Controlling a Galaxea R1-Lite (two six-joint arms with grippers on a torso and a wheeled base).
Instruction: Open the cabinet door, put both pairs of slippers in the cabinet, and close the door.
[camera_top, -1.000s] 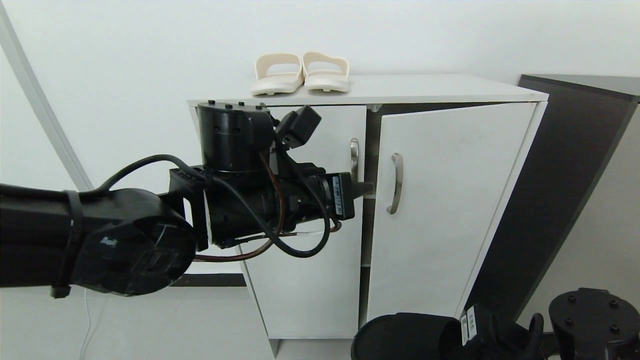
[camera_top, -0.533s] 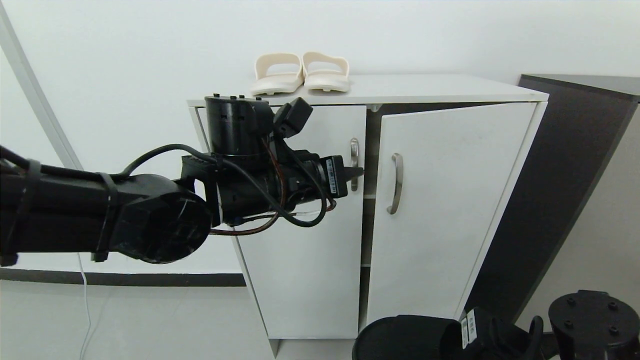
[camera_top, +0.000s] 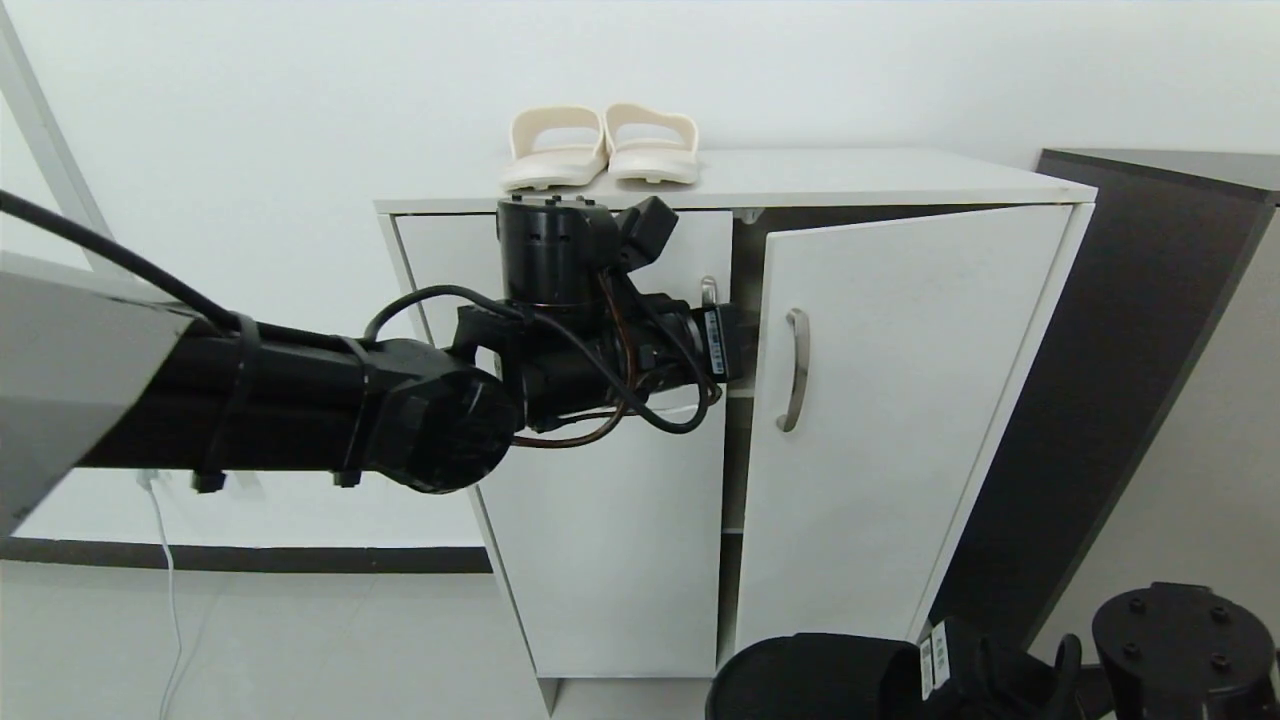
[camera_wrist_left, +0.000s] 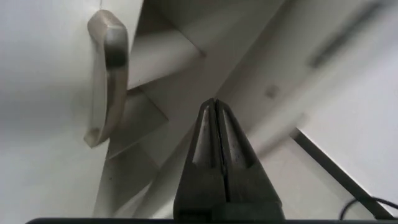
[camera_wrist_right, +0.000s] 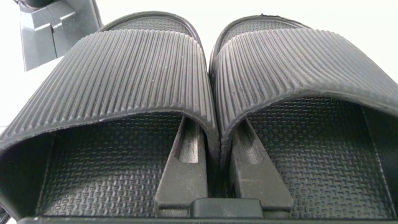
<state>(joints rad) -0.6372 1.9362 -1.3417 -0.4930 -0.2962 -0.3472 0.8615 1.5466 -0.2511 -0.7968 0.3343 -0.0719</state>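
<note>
Has the left gripper (camera_wrist_left: 216, 143) with fingers pressed together, nothing between them, tip poked into the dark gap between the two doors of the cabinet (camera_top: 900, 180). Sits just beside the left handle (camera_wrist_left: 107, 81) on the left door (camera_top: 600, 530). Shows the right door (camera_top: 900, 400) ajar, its free edge swung outward. Pinches the black slippers (camera_wrist_right: 149, 68) with the right gripper (camera_wrist_right: 214, 168), one finger inside each, both inner walls squeezed between, low before the right door. Finds the cream slippers (camera_top: 600, 147) side by side on the cabinet top, toward its left rear.
</note>
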